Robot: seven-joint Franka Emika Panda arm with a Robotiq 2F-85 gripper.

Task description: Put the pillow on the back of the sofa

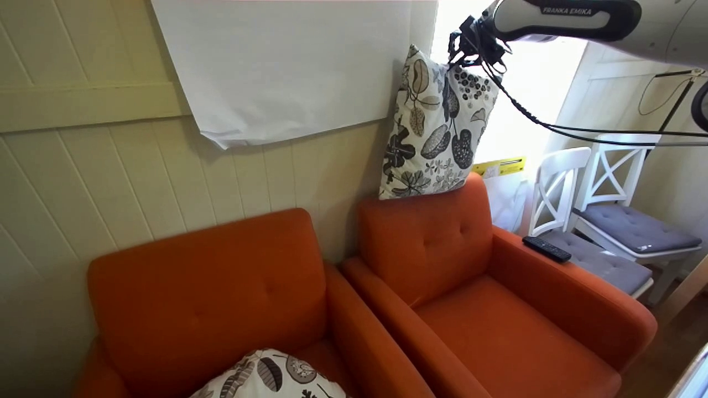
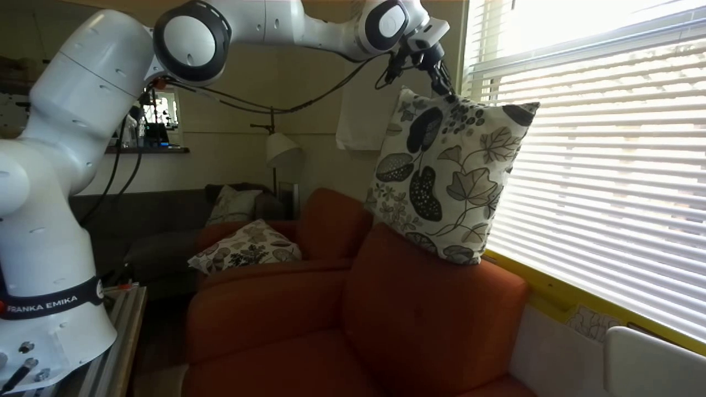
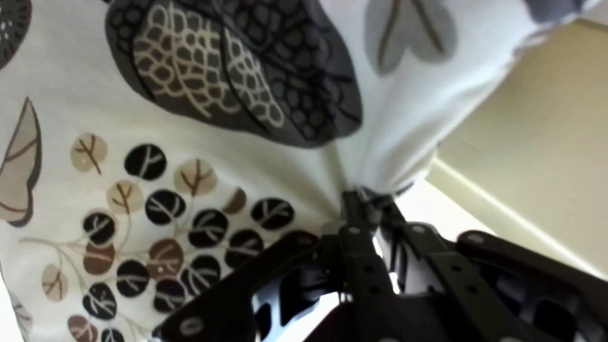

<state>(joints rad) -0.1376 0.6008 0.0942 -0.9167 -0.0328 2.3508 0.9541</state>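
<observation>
The pillow (image 1: pixel 437 127), white with black, grey and brown leaves, hangs upright with a slight tilt above the sofa's backrest; it also shows in an exterior view (image 2: pixel 452 176). Its lower edge meets the top of the backrest in both exterior views; whether its weight rests there I cannot tell. The sofa (image 1: pixel 426 235) is the orange armchair near the window, also in an exterior view (image 2: pixel 430 309). My gripper (image 3: pixel 373 202) is shut on the pillow's top edge, with cloth pinched between the fingertips. It also shows in both exterior views (image 1: pixel 456 61) (image 2: pixel 448 91).
A matching orange armchair (image 1: pixel 215 276) with a second leaf pillow (image 1: pixel 271 378) stands beside the sofa. A remote (image 1: pixel 546 249) lies on the sofa's arm. Window blinds (image 2: pixel 601 182) are close behind the pillow. White chairs (image 1: pixel 558 182) stand beyond the sofa. White paper (image 1: pixel 298 66) hangs on the wall.
</observation>
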